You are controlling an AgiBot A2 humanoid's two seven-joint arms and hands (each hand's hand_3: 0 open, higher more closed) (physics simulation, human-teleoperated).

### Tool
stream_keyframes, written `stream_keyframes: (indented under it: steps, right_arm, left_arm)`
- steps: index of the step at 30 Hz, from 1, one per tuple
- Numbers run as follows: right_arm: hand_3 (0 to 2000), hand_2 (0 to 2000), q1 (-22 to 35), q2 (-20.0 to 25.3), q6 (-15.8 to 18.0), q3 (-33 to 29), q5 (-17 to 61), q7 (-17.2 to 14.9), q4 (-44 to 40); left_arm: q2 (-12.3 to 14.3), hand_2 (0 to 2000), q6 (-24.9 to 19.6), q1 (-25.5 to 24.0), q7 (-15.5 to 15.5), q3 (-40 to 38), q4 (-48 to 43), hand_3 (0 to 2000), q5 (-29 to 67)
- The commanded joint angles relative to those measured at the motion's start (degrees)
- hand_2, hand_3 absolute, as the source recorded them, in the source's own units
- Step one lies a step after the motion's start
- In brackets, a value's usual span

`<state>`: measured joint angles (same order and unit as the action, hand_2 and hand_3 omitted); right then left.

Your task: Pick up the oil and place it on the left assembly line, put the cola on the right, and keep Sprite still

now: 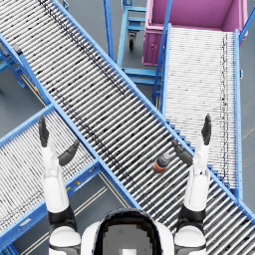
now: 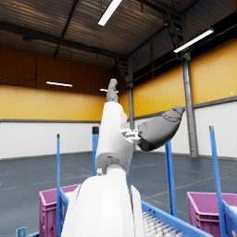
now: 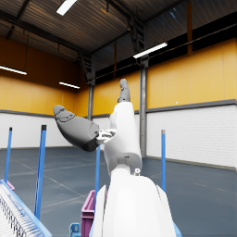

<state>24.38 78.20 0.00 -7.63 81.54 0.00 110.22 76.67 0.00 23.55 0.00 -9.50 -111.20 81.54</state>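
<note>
Rollers of grey steel (image 1: 99, 99) are threatening to shift the small orange-labelled bottle (image 1: 162, 163); right hand (image 1: 197, 145) beside it, left hand (image 1: 53, 149) farther off, are hanging open, empty.

The bottle (image 1: 161, 163) is orange-brown with a grey top. The roller belts (image 1: 99, 89) have thin grey and white stripes, and their rails (image 1: 237, 99) are bright blue. The far bin (image 1: 199, 12) is pink-purple. The left hand (image 1: 54, 148) and right hand (image 1: 196, 147) are dark grey on white arms. The wall (image 3: 194, 69) has two colours: orange above, white below.
</note>
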Motion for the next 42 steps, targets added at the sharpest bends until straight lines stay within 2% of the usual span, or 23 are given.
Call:
stream_keyframes:
  steps: [1,14,22,28,34,42]
  right_arm:
    - [0,0,0.4,-0.1,0.0,-0.1,0.0,0.0,0.1]
    - [0,0,-1.5,0.6,0.0,0.4,0.0,0.0,0.4]
    - [0,0,-9.7,1.7,0.0,3.6,0.0,0.0,3.8]
    - [0,0,-15.5,1.1,0.0,10.5,0.0,0.0,3.1]
    - [0,0,-18.3,0.7,0.0,14.2,0.0,0.0,-3.3]
    - [0,0,-14.3,3.0,0.0,19.7,0.0,0.0,-23.0]
  left_arm:
    - [0.1,0,0.0,-0.2,0.0,0.0,-0.1,0,0.0]
    - [0.6,0,0.0,-1.1,0.0,0.9,-0.6,0,0.0]
    - [1.0,0,0.0,-2.1,0.0,1.0,-1.8,0,0.0]
    - [1.2,0,0.0,-2.7,0.0,1.2,-1.5,0,0.0]
    - [1.4,0,0.0,-2.7,0.0,1.8,-1.9,0,0.0]
    - [1.7,0,0.0,-3.3,0.0,3.3,-1.9,0,0.0]
